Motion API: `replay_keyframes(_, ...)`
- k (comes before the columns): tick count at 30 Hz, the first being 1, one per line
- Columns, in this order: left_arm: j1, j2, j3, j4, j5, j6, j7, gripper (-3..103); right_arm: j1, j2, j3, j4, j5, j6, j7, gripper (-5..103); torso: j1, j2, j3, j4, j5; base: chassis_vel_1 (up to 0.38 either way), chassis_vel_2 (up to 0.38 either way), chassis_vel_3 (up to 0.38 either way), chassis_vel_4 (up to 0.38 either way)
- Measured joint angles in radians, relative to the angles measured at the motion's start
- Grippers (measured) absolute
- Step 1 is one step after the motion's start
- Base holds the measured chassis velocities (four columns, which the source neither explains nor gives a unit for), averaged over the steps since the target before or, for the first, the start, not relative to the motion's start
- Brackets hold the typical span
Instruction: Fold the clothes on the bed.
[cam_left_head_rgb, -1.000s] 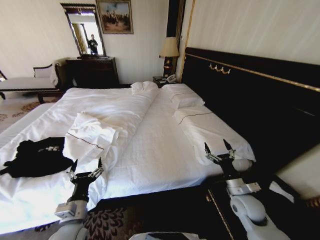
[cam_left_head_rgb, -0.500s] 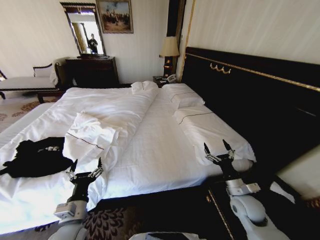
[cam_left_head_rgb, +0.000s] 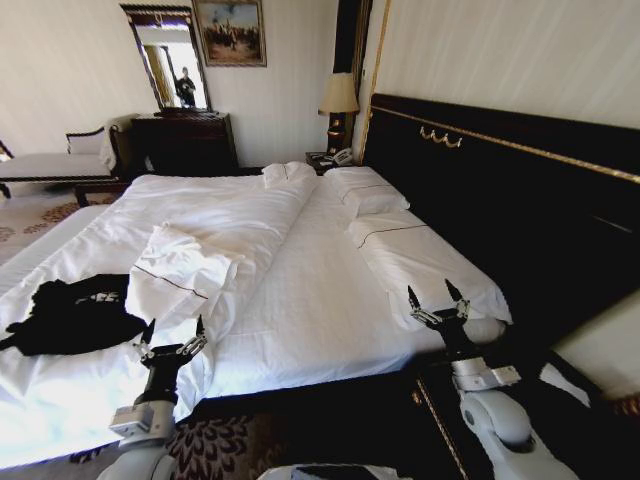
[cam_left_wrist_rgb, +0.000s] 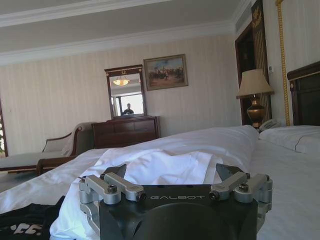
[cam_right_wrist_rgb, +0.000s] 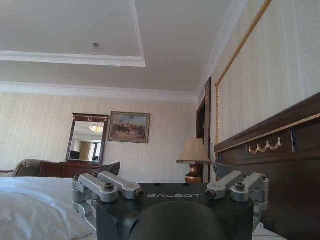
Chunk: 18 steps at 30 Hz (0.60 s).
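Observation:
The black T-shirt (cam_left_head_rgb: 72, 313) with white lettering lies crumpled on the near left part of the white bed (cam_left_head_rgb: 310, 290); a dark edge of the T-shirt (cam_left_wrist_rgb: 27, 224) also shows low in the left wrist view. My left gripper (cam_left_head_rgb: 171, 335) stands open at the bed's near edge, a little right of the shirt, with nothing between its fingers. My right gripper (cam_left_head_rgb: 436, 301) is open and empty too, raised over the bed's near right corner by the pillow (cam_left_head_rgb: 425, 265).
A folded white duvet (cam_left_head_rgb: 185, 270) lies right of the shirt. The tall dark headboard (cam_left_head_rgb: 500, 190) runs along the right. A lamp (cam_left_head_rgb: 339, 100) and nightstand stand at the far end, a dresser with mirror (cam_left_head_rgb: 180, 140) and a chaise (cam_left_head_rgb: 55, 165) behind the bed.

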Motion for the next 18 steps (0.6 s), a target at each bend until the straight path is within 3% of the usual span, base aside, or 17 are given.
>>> replay_keyframes(18,-0.002,-0.004,0.003,0.006,0.011,-0.010,0.001,100,0.000,0.004,-0.002,-0.004,-0.002,0.000,0.001,100,0.000,0.000,0.000,0.0000,0.0000,0.010,0.012,-0.008,-0.012)
